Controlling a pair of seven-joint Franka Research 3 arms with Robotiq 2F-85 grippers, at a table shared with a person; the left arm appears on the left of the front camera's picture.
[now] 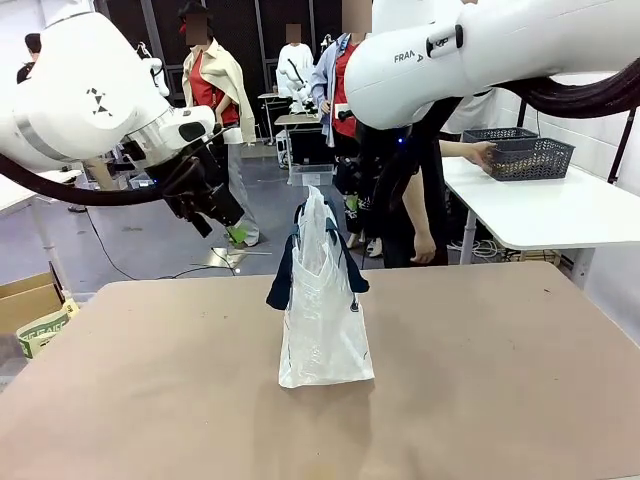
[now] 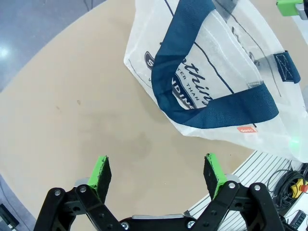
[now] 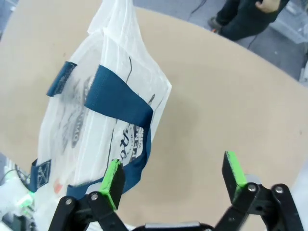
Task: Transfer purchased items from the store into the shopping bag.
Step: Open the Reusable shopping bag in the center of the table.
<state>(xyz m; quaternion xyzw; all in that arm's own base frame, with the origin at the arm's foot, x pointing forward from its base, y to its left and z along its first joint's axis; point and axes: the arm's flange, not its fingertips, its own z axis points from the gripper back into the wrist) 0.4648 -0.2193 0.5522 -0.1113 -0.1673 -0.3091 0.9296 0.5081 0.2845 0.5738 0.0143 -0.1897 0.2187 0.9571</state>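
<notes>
At the middle of the brown table (image 1: 500,380) the shopping bag (image 1: 322,330) is set upright, its long axis vertical and its gathered top pointed straight up. The navy handles (image 1: 283,280) are draped down both sides. Bare tabletop is left all round it, with wide room to either side and toward the near edge. The store (image 1: 525,155), a dark lattice basket, is placed well apart on a white table (image 1: 560,215) at far right, where a person's hand (image 1: 483,152) is laid on its rim. The left gripper (image 1: 232,232) is held up and to the left of the bag's top, apart from it; its jaws are spread wide and nothing is held. From the left wrist the bag is seen beyond the green pads (image 2: 102,171), toward upper right, untouched. The right gripper (image 3: 173,166) is likewise spread wide and empty. Bare table is seen between its jaws, and the bag is seen off to one side, its lower corner passing behind one finger; whether it is touched cannot be told.
</notes>
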